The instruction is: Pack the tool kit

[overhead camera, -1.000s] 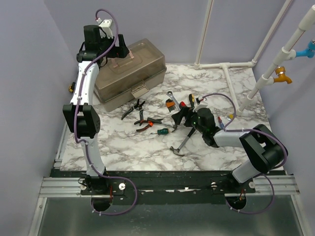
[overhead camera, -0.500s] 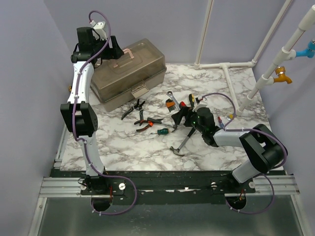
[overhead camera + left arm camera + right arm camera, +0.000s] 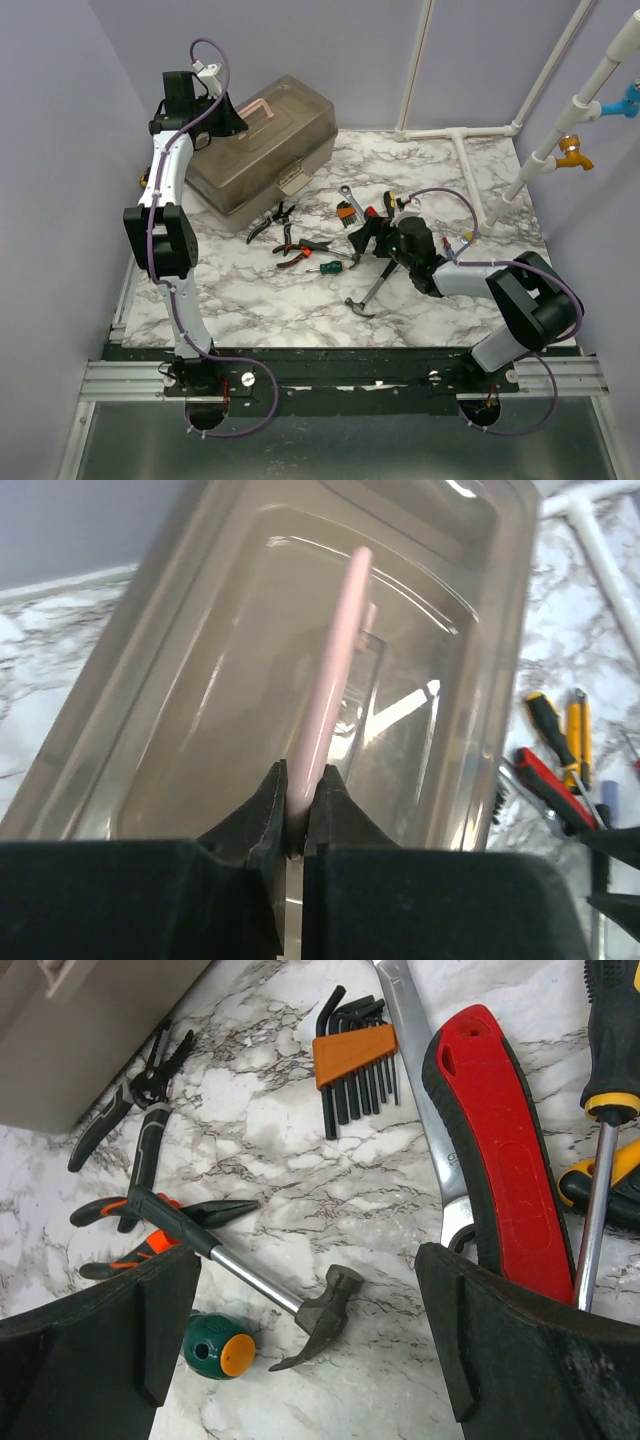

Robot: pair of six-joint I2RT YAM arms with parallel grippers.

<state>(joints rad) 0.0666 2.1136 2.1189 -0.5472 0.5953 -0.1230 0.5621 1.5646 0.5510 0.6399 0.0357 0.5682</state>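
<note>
The translucent grey tool box [image 3: 275, 145] stands at the back left of the marble table, with its pink handle [image 3: 258, 104] on the lid. My left gripper [image 3: 232, 118] is shut on that pink handle [image 3: 330, 680], its jaws [image 3: 297, 810] pinching the bar's near end. Loose tools lie mid-table: black pliers [image 3: 270, 222], orange pliers [image 3: 292, 254], a green screwdriver [image 3: 325, 267], an orange hex key set [image 3: 348, 212] and a hammer [image 3: 365, 295]. My right gripper [image 3: 362, 240] hangs open low over them, with a small hammer's head [image 3: 320, 1325] between its fingers, untouched.
A red-handled tool [image 3: 500, 1160], a wrench [image 3: 425, 1110] and a black-and-yellow screwdriver [image 3: 605, 1110] lie by the right finger. White pipes [image 3: 455, 135] run along the back right of the table. Purple walls close in the left and back.
My left gripper has closed on the pink handle after standing open above the box. The box's top now looks tilted and shifted. The right arm has not moved.
</note>
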